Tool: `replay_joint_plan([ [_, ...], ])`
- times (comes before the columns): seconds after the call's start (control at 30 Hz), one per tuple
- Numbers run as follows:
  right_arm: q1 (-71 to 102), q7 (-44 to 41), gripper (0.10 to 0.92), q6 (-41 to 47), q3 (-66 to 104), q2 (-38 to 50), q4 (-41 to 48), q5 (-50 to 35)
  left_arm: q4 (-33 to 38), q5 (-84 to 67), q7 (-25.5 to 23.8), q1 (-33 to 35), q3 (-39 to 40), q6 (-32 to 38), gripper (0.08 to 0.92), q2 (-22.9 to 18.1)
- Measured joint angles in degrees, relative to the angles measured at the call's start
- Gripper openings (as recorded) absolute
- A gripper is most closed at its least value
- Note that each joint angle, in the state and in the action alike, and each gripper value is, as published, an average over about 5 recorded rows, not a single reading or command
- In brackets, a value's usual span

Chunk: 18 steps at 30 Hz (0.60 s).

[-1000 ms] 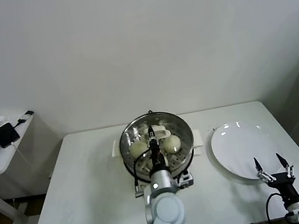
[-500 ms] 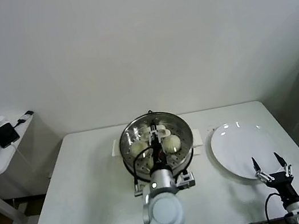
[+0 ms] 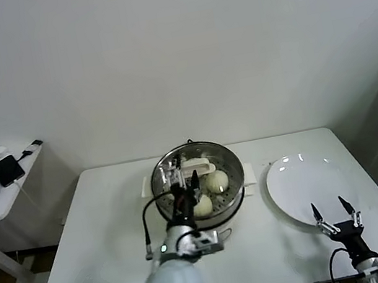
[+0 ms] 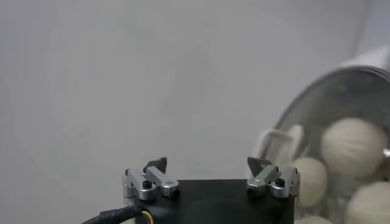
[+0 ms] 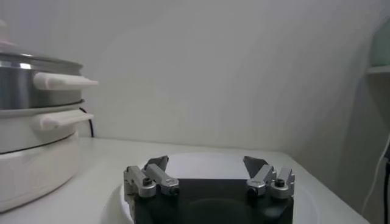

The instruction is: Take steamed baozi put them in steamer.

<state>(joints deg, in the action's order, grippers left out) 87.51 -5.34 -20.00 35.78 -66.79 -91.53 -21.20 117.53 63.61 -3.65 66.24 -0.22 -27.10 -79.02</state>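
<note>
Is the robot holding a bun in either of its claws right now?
No. The left gripper is open and empty above the steamer; the right gripper is open and empty by the plate.

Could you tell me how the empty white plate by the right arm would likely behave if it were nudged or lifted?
The plate looks glossy, with light glints, so it would probably slide on the smooth table rather than tip. It is flat and shallow, so a pincer would likely find only the thin rim to hold. It looks stiff, perhaps ceramic, so possibly breakable.
</note>
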Motion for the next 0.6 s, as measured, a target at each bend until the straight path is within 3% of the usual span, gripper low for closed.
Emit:
replay_joint_plan([
  [0.27, 0.5, 0.0, 0.823, -1.1, -0.4, 0.8, -1.6, -1.0, 3.5, -30.2, 6.0, 4.3, -15.9, 10.7, 0.823, 3.1],
  [0.6, -0.1, 0.5, 0.823, -1.4, -1.2, 0.6, -1.7, -1.5, -2.8, -63.1, 6.7, 13.4, -29.1, 23.3, 0.823, 5.9],
])
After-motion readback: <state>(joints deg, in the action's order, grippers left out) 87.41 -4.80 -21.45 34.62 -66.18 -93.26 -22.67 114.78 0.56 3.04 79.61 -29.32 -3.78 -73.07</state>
